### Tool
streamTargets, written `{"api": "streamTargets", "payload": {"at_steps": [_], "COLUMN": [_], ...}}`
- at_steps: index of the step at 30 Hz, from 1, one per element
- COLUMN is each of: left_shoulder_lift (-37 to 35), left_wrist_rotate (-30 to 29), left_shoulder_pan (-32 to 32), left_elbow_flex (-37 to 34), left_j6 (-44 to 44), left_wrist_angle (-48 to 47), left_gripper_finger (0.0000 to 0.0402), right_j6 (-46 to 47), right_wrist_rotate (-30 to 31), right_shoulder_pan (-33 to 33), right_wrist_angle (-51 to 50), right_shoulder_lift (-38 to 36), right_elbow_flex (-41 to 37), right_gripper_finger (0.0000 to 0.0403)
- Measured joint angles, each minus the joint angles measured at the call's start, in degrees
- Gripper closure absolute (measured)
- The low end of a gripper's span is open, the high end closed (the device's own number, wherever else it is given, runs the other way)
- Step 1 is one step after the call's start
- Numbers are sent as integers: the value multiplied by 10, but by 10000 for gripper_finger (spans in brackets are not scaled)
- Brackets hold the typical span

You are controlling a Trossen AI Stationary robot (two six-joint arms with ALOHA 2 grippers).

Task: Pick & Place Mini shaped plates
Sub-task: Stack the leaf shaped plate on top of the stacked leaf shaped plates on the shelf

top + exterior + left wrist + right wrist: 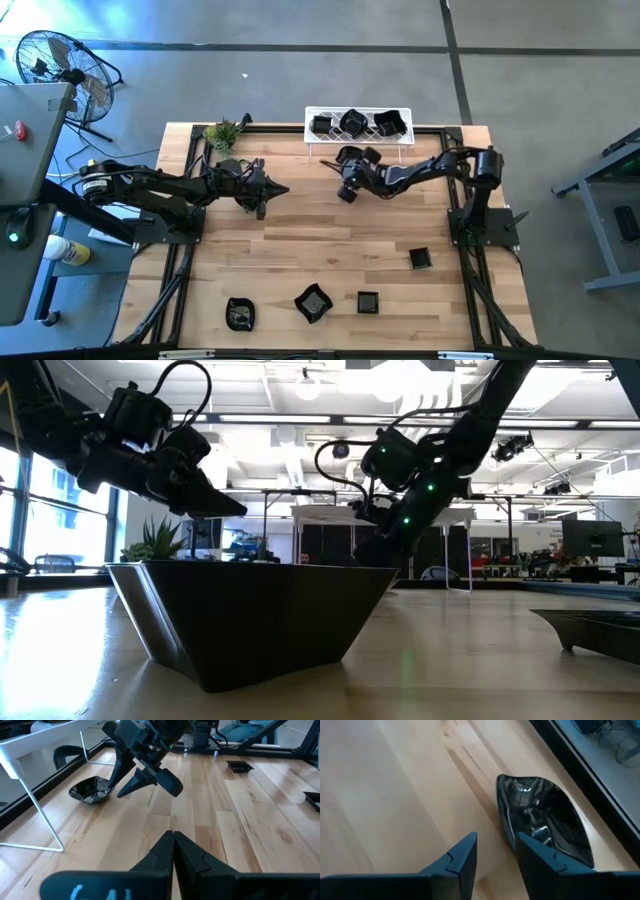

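Both of my hands hang above the worktop just in front of the rack. My right hand has its fingers parted a little, with bare wood in the gap between them; it holds nothing. One finger lies right against the edge of a plate, a glossy black dish with a pointed end that sits on the wood just in front of the rack; I cannot tell if finger and rim touch. My right arm reaches in from the right of the rack, bent at the elbow, its hand tilted steeply down.

My left hand is pinched shut, its fingertips meeting in a point, and it carries nothing. It points level toward the right hand, to the left of the rack and close to the plant.

Three plates sit on the rack. Four more lie on the worktop well away from the rack, three along the opposite edge and one farther in, toward the right. I can read no writing on any of them.
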Motion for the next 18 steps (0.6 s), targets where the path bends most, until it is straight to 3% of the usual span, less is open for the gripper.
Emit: {"api": "streamTargets", "payload": {"at_steps": [18], "left_shoulder_lift": [0], "left_wrist_rotate": [0], "left_shoulder_pan": [0], "left_elbow_flex": [0], "left_j6": [0], "left_wrist_angle": [0], "left_gripper_finger": [396], "right_j6": [-41], "right_wrist_rotate": [-31], "right_shoulder_pan": [-29], "right_wrist_angle": [-34], "right_shoulder_lift": [0], "right_elbow_flex": [0], "right_gripper_finger": [359]}}
